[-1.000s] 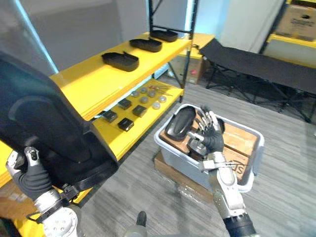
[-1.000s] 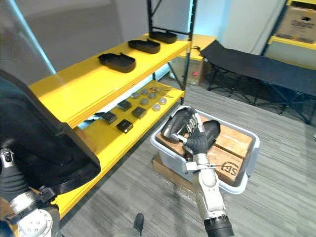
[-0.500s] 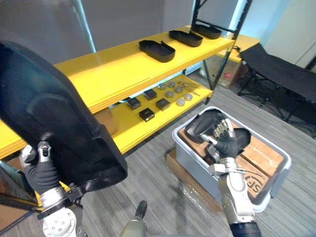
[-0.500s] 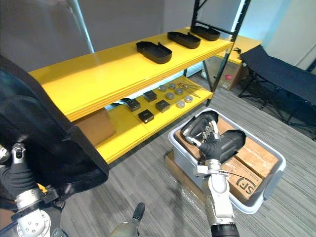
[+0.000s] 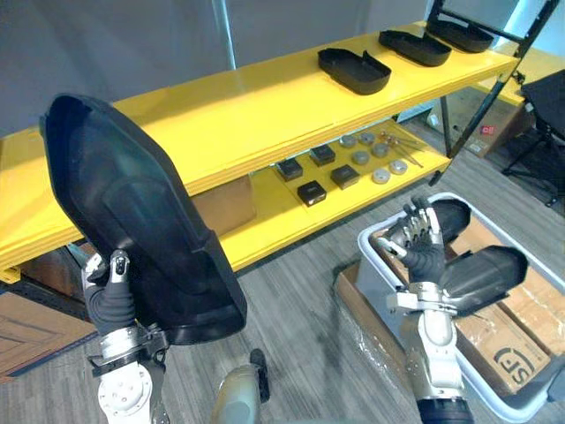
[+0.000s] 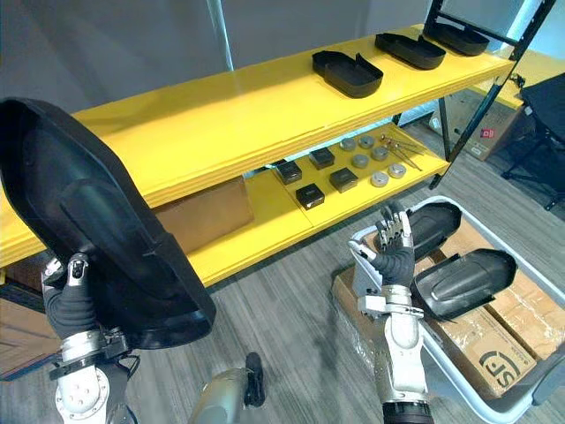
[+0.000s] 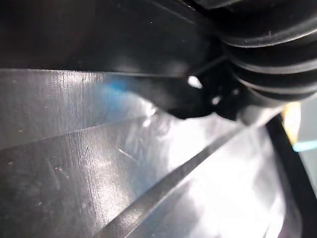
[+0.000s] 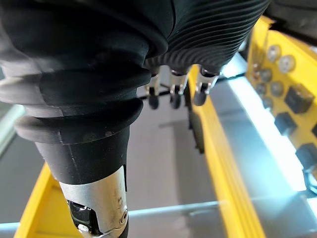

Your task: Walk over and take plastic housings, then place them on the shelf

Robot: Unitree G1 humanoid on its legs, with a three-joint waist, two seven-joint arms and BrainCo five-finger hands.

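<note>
Head views, robot facing the rack.

**Shelf** (image 5: pixel 265 97): a yellow top board runs from the left middle of the frame to the upper right. Much of its near stretch is bare. The lower shelf (image 5: pixel 265 225) sits beneath it, and the grey floor (image 5: pixel 300 336) lies in front.

**Held housing** (image 5: pixel 132 212): a large black shell in the lower left of the frame. It stands nearly on end, with its long axis leaning from upper left to lower right and its hollow side towards the camera. The bare board lies just above and to the right of it, so setting it down probably calls for a lift and a tip to flat.

**Bin** (image 5: pixel 366 246): a grey tub at lower right holding two more housings (image 5: pixel 481 274) on a cardboard box (image 5: pixel 512 344).

**Placed housings**: three lie flat in a row at the upper right of the board, at (image 5: pixel 353 69), (image 5: pixel 413 46) and (image 5: pixel 459 34), well apart from the held one.

**Left hand** (image 5: pixel 110 305): this is the hand nearer the shelf. It grips the held housing at its lower edge with the thumb on the near face, and its fingers are hidden behind the shell.

**Right hand** (image 5: pixel 422 247): it is raised over the bin's left corner with fingers straight and released, holding nothing.

**Small parts**: black blocks (image 5: pixel 311 192) and silver discs (image 5: pixel 381 175) lie on the lower shelf.
</note>
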